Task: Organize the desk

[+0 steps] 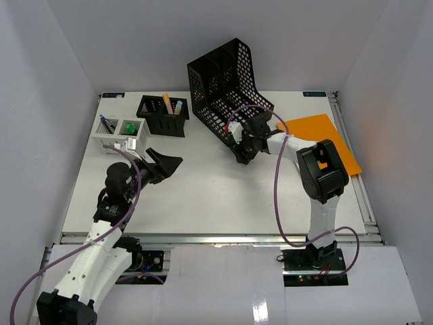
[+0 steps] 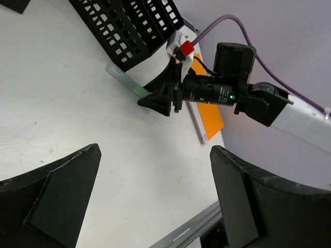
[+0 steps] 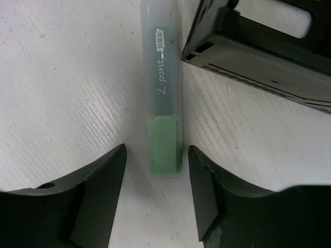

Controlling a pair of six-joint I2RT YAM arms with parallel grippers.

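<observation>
On the white desk (image 1: pixel 203 196) a pale green highlighter (image 3: pixel 165 103) lies flat beside the foot of the black mesh file rack (image 1: pixel 226 88). My right gripper (image 3: pixel 157 151) is down at the desk with one finger on each side of the highlighter's green end. A narrow gap shows on both sides, so the jaws are open and not touching it. In the left wrist view the right gripper (image 2: pixel 155 101) meets the highlighter (image 2: pixel 126 82) at its near end. My left gripper (image 1: pixel 169 164) hangs wide open over the left middle of the desk, with nothing between its fingers.
An orange folder (image 1: pixel 318 135) lies at the right, with a thin white booklet under its edge. A black pen basket (image 1: pixel 162 115) and a small grey organizer (image 1: pixel 118 132) stand at the back left. White walls enclose the desk; a metal rail (image 1: pixel 216 237) runs along the front.
</observation>
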